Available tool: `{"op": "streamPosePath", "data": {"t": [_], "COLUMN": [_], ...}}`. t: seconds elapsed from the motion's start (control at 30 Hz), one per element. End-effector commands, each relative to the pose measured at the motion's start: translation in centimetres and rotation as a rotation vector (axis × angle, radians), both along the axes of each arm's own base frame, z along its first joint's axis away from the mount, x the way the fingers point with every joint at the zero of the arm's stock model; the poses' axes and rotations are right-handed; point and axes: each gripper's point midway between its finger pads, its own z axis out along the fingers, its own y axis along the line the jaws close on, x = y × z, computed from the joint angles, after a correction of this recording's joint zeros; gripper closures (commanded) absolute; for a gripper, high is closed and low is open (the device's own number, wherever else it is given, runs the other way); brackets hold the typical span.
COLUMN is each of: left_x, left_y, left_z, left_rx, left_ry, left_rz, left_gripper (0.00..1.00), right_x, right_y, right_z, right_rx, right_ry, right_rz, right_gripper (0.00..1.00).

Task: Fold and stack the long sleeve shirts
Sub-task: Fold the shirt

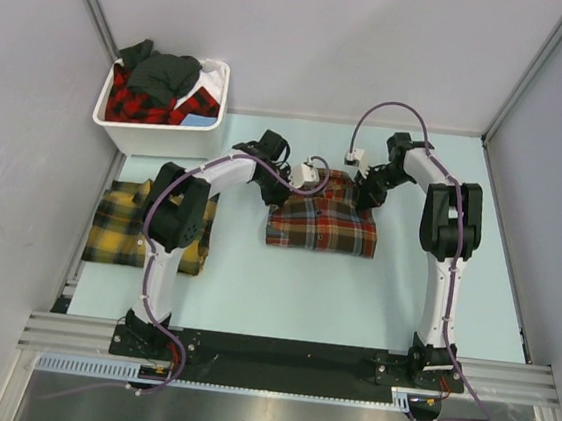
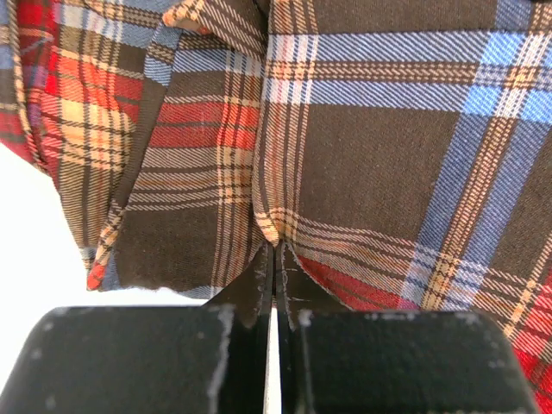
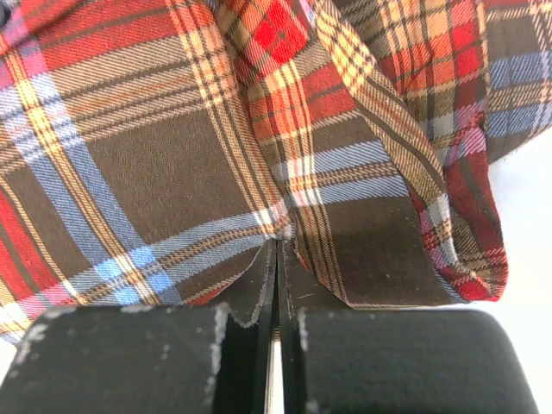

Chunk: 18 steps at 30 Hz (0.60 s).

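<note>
Two shirts lie on the table (image 1: 283, 291): one yellow-and-green shirt (image 1: 118, 226) at left, one red-brown shirt (image 1: 321, 227) at centre; the left gripper (image 2: 273, 250) and right gripper (image 3: 278, 246) each pinch the red-brown shirt's far edge; beyond, one white bin (image 1: 158, 139) holds perhaps two more, a red-black plaid shirt (image 1: 131, 104) and a dark grey shirt (image 1: 165, 73).

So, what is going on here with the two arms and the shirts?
Both arms work on the red-brown plaid shirt in the middle of the table. The left gripper and the right gripper are each shut on a pinch of its cloth near the far edge. A yellow-and-green shirt lies folded at the left, and the white bin behind it holds more shirts.
</note>
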Motion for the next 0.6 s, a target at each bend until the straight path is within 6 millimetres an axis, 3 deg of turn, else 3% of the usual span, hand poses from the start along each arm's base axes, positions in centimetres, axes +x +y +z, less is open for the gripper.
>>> {"op": "streamPosePath", "data": {"t": [0.0, 0.03, 0.17, 0.23, 0.33, 0.37, 0.43, 0.47, 0.5, 0.57], "left_x": [0.4, 0.4, 1.9, 2.7, 3.8, 4.3, 5.7, 6.5, 7.1, 9.1], "left_y": [-0.2, -0.3, -0.5, -0.3, 0.1, 0.3, 0.5, 0.6, 0.6, 0.8], "left_z": [2.0, 2.4, 7.5, 9.0, 9.9, 9.2, 9.4, 9.5, 8.6, 9.0], "left_rx": [-0.011, -0.025, -0.123, -0.15, -0.162, -0.151, -0.152, -0.146, -0.138, -0.141], "left_ry": [-0.046, -0.053, -0.114, -0.133, -0.149, -0.143, -0.159, -0.176, -0.17, -0.218], "left_rz": [-0.02, -0.025, 0.015, 0.03, 0.052, 0.065, 0.089, 0.105, 0.12, 0.164], "left_gripper": [1.0, 1.0, 1.0, 1.0, 1.0, 1.0, 1.0, 1.0, 1.0, 1.0], "right_x": [-0.7, -0.7, 0.3, 0.9, 2.0, 2.5, 4.3, 5.0, 5.9, 8.1], "right_y": [0.9, 1.1, 1.4, 1.4, 1.6, 1.7, 1.8, 1.6, 1.8, 1.7], "right_z": [1.4, 2.4, 6.6, 8.0, 9.6, 9.3, 9.6, 8.6, 8.7, 9.2], "right_rx": [0.016, 0.019, 0.062, 0.071, 0.089, 0.087, 0.086, 0.078, 0.08, 0.098], "right_ry": [0.004, -0.012, -0.091, -0.132, -0.176, -0.176, -0.222, -0.211, -0.239, -0.301], "right_rz": [-0.026, -0.033, -0.052, -0.055, -0.069, -0.081, -0.099, -0.124, -0.125, -0.148], "right_gripper": [1.0, 1.0, 1.0, 1.0, 1.0, 1.0, 1.0, 1.0, 1.0, 1.0]}}
